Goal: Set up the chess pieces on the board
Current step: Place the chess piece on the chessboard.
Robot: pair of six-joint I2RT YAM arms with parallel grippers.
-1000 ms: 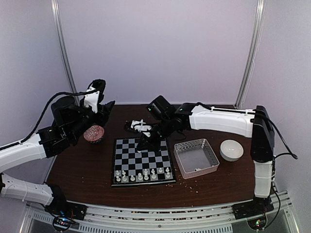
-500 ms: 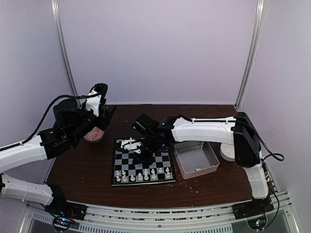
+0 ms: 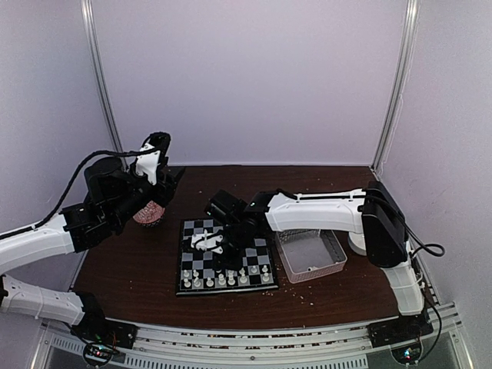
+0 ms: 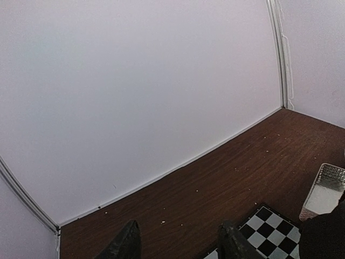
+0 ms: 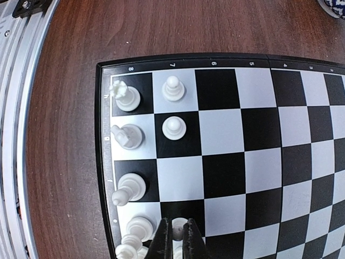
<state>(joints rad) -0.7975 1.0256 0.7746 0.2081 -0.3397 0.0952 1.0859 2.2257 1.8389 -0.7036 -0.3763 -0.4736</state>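
Note:
The board (image 3: pixel 254 260) lies at the table's middle, also in the right wrist view (image 5: pixel 264 129) and at the bottom corner of the left wrist view (image 4: pixel 269 226). White chess pieces (image 3: pixel 227 278) stand along its near rows. From the right wrist, several pieces (image 5: pixel 128 136) stand in the two edge files, among them two pawns (image 5: pixel 173 128). My right gripper (image 5: pixel 178 233) hangs over the board (image 3: pixel 219 244), shut on a small white piece (image 5: pixel 178 227) above a black square. My left gripper (image 4: pixel 180 245) is open and empty, raised over the table's left back (image 3: pixel 165 178).
A clear plastic tray (image 3: pixel 309 255) sits right of the board, its corner also seen from the left wrist (image 4: pixel 323 191). A pink patterned object (image 3: pixel 148 215) lies under the left arm. Pale crumbs (image 4: pixel 161 222) dot the brown table. The right arm partly hides a white bowl (image 3: pixel 355 243).
The right arm has swung from the board's far edge toward its near left, over the squares, with its jaws shut. The left arm barely moved.

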